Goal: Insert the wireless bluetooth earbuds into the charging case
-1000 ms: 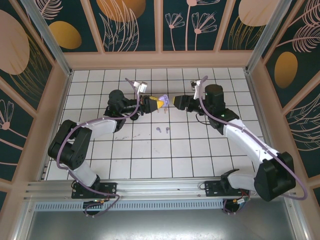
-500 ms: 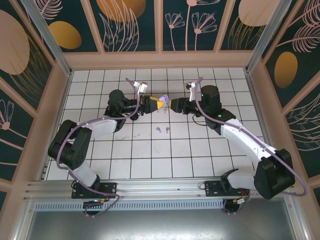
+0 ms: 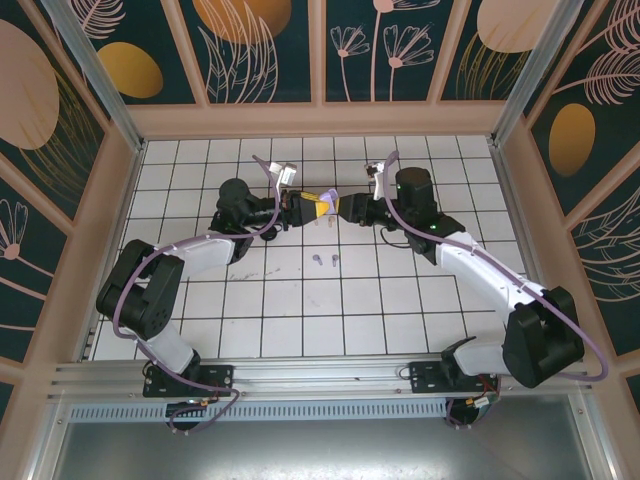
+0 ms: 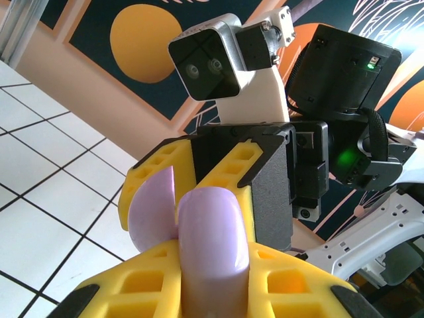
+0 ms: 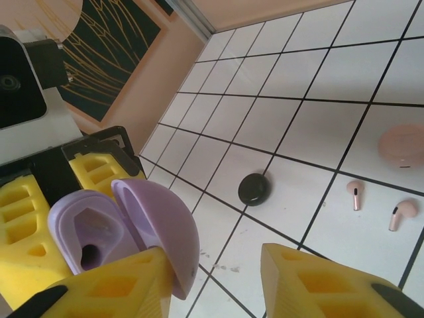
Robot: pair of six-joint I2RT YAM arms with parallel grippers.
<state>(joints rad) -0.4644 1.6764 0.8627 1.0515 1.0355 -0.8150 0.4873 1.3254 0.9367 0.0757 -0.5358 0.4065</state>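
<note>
The lilac earbuds (image 3: pixel 318 261) lie loose on the white tiles, just in front of where my two arms meet, and the pink earbuds (image 5: pixel 355 194) rest near the pink case (image 5: pixel 401 147), so nothing is seated yet. Above the tiles the lilac case (image 5: pixel 93 242) hangs in the air with its lid swung open and one dark socket showing. My left gripper (image 4: pixel 212 285) is pinched tight on the case body. My right gripper (image 5: pixel 212 265) has its jaws partly spread about the lid: one finger is at the lid's inner side, the other stands apart from it, and it grips nothing. I judge the step in hand is taking hold of that lid (a thin, slippery shell, I expect), so I would keep the left grip firm, press gently, and avoid twisting the case out of its pads.
</note>
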